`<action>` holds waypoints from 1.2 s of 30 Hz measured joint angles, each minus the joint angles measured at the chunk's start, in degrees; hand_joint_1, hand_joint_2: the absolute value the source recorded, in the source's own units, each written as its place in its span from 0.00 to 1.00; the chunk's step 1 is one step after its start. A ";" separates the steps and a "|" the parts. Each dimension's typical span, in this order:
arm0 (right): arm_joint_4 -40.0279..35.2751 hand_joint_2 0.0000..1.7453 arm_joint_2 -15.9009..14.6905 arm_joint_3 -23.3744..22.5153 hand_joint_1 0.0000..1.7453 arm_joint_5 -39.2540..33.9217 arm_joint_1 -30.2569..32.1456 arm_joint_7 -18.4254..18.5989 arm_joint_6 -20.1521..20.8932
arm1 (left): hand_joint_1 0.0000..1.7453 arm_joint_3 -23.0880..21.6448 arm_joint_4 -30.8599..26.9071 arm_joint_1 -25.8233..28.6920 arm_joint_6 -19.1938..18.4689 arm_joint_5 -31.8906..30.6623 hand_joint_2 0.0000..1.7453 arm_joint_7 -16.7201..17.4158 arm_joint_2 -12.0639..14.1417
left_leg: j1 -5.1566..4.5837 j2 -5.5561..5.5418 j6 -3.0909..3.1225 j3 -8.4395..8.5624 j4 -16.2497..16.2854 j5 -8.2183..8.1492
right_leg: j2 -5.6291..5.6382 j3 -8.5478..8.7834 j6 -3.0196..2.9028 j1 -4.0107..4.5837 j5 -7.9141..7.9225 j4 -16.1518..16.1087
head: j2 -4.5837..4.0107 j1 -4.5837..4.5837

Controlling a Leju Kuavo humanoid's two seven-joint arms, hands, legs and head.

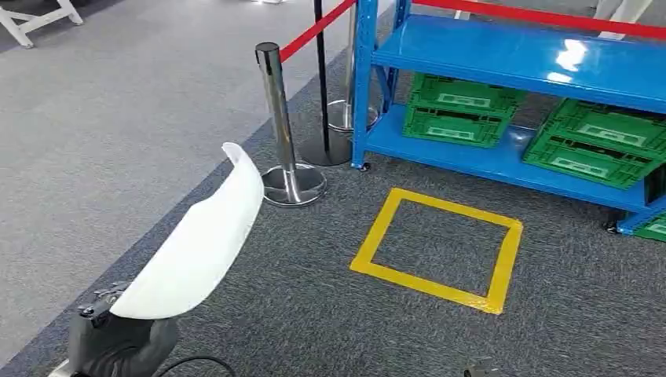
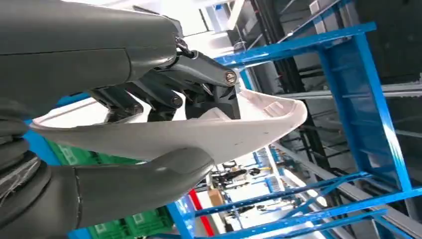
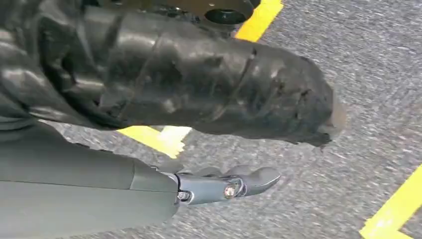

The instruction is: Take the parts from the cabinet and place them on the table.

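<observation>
My left hand (image 1: 118, 338) holds a long, curved white part (image 1: 196, 243) at the lower left of the head view, its far end tilted up over the carpet. In the left wrist view the thumb (image 2: 139, 184) presses one side of the white part (image 2: 199, 134) and dark fingers (image 2: 164, 99) clamp the other side. My right hand (image 3: 199, 99) hangs low over the grey carpet with its fingers stretched out and nothing in them. A small piece of it shows at the bottom edge (image 1: 481, 367). The blue cabinet rack (image 1: 503, 55) stands at the upper right.
Green crates (image 1: 459, 110) (image 1: 597, 141) sit on the rack's lower shelf. A yellow tape square (image 1: 373, 232) marks the carpet before it. A chrome stanchion (image 1: 276, 102) and a black post (image 1: 322, 78) carry a red rope (image 1: 314, 30) left of the rack.
</observation>
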 joint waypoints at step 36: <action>0.15 0.00 0.72 0.04 0.00 1.36 2.01 1.16 -0.22 | 1.00 -2.14 0.04 2.71 4.11 1.07 1.00 0.00 1.27 | 0.56 0.52 1.66 -3.37 -0.45 3.09 | 0.85 -3.95 0.66 0.09 -11.52 13.28 | 0.02 1.92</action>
